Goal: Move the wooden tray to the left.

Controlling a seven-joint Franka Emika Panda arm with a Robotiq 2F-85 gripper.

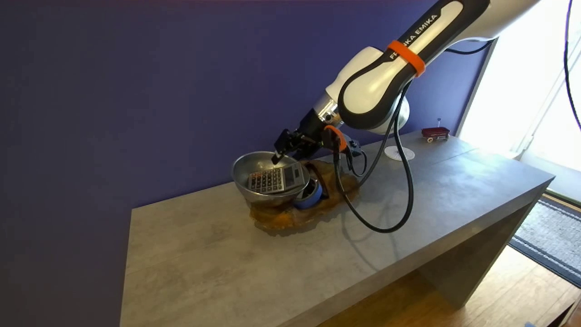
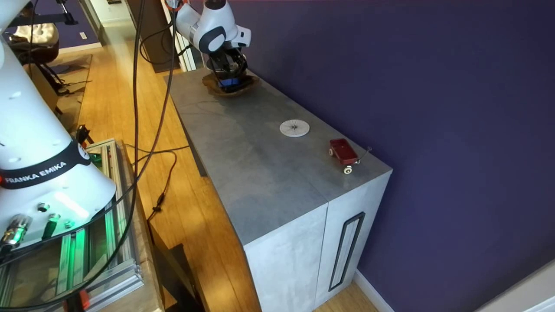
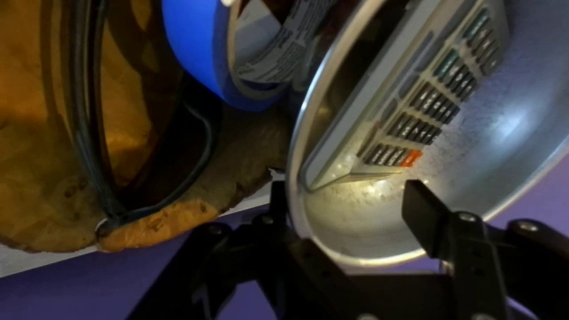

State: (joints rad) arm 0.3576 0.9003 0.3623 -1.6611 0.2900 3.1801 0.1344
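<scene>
Long grey table (image 1: 195, 263) is topped by shallow orange-brown, irregular wooden tray (image 1: 337, 198), partly covered by round silver metal bowl (image 1: 256, 162). Bowl's rim is straddled by black gripper (image 3: 346, 191), fingers spread apart; contact can't be told. Grey rectangular calculator (image 1: 272, 179) is tilted inside bowl; round blue tape roll (image 3: 193, 40) is seated on tray.

wooden tray (image 1: 317, 215) partly hidden, cropped in wrist view

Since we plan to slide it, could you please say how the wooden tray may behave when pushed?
The wooden tray, visibly knotty, is probably stiff. The metal bowl that seems to rest on it, with a calculator inside, likely adds weight. The tray's irregular outline may make it swivel.
</scene>
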